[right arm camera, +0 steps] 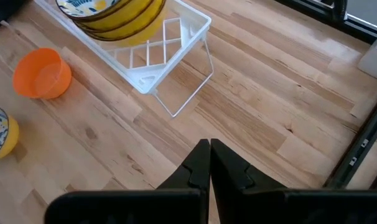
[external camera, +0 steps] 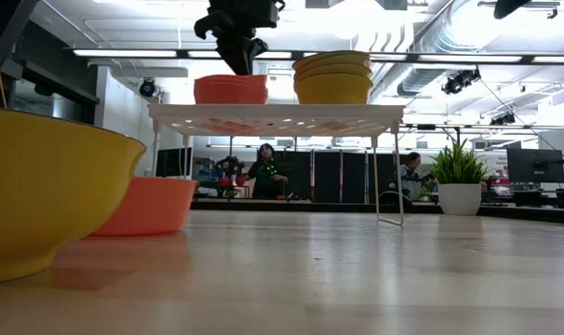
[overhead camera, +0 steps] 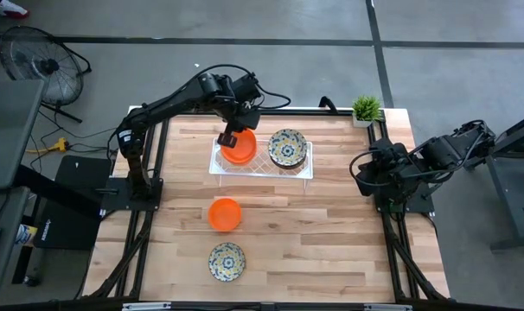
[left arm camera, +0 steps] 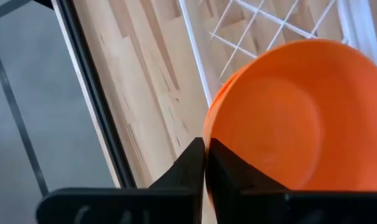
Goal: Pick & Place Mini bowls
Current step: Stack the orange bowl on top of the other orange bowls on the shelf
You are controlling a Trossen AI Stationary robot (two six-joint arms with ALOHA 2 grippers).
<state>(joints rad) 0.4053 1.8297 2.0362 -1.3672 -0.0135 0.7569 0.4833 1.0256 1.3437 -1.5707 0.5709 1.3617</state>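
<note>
Now my left gripper (overhead camera: 228,138) sits pinched tight on the rim of one of the glossy orange bowls (overhead camera: 239,149) stacked on the white lattice tray (overhead camera: 307,168). I'd keep a firm hold on the thin rim; that smooth glaze looks slippery. My right gripper (right arm camera: 209,163) waits closed, empty.

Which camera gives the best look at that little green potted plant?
The low view: the potted plant stands fully in profile. The high view shows it small from above; the right wrist view catches only its pot; the left wrist view misses it.
</note>
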